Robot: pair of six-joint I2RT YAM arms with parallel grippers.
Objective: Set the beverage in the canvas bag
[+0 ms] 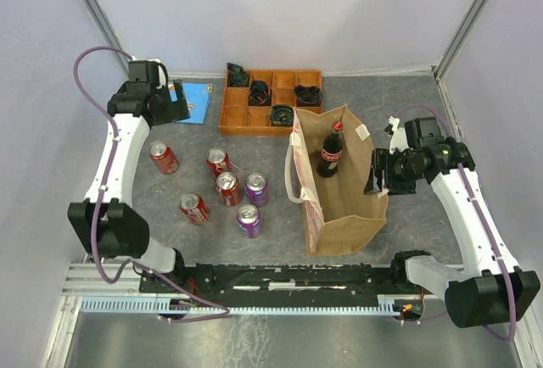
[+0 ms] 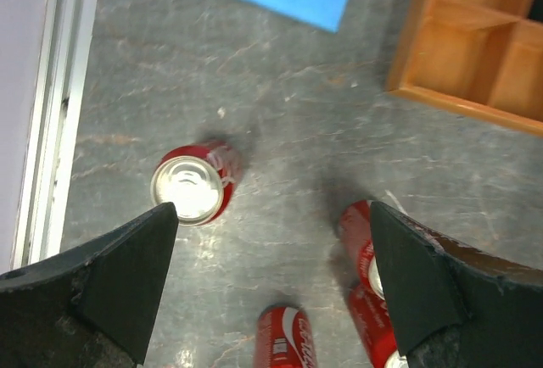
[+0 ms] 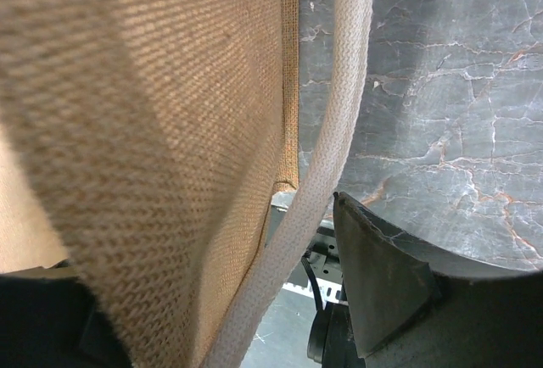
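Canvas bag (image 1: pixel 348 211) rim inside half-open right gripper (image 1: pixel 377 177); left gripper (image 2: pixel 273 207) wide open.

An orange compartment tray (image 1: pixel 239 119) rests on the grey marbled surface (image 1: pixel 407 215), right of the left tool (image 2: pixel 271 209). Black items (image 1: pixel 307 94) occupy four compartments. A blue sheet (image 1: pixel 197 103) lies close beside that tool.

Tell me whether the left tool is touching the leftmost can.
Apart. The top view shows bare table between the open left tool and the can.
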